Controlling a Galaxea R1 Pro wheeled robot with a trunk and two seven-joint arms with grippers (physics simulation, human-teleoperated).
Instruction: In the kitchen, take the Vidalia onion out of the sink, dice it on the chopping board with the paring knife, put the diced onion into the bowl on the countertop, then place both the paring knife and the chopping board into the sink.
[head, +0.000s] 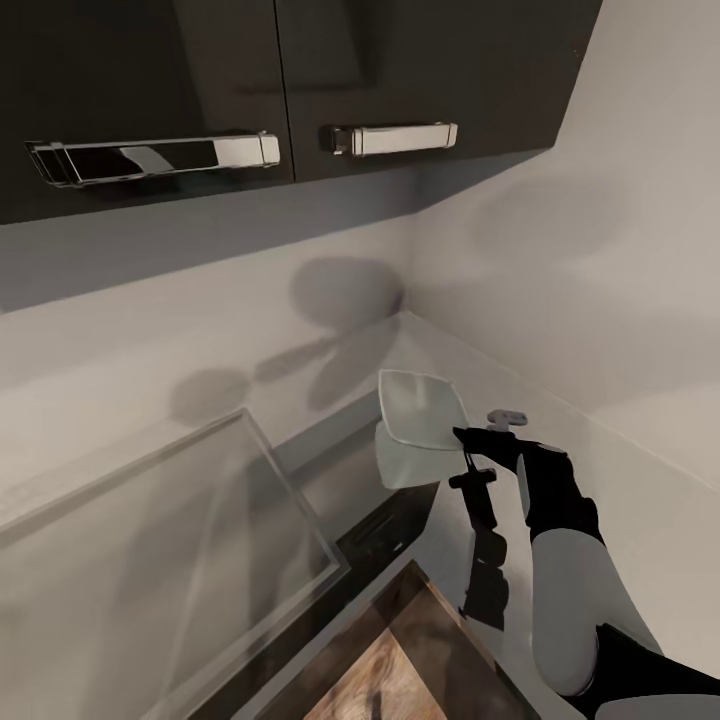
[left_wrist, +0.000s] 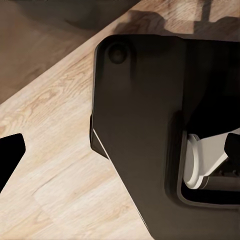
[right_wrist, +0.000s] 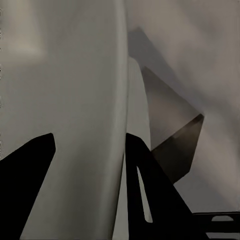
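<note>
Gripping the bowl rim, right gripper near corner

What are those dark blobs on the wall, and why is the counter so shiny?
Head view: soft round shadows on the pale wall, apparently cast by the robot; the countertop mirrors the bowl. Right wrist view: bowl rim blurred, very close between the fingers.

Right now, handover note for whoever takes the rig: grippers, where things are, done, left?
Right gripper: shut on the rim of the white square bowl, held tilted above the grey countertop in the corner.
Left gripper: over wood floor beside the robot's base; open or shut can't be told.
Chopping board: not in view.
Done: bowl gripped.
Left: find the onion, knife, board and sink, then the dicing and cleanup steps.
</note>
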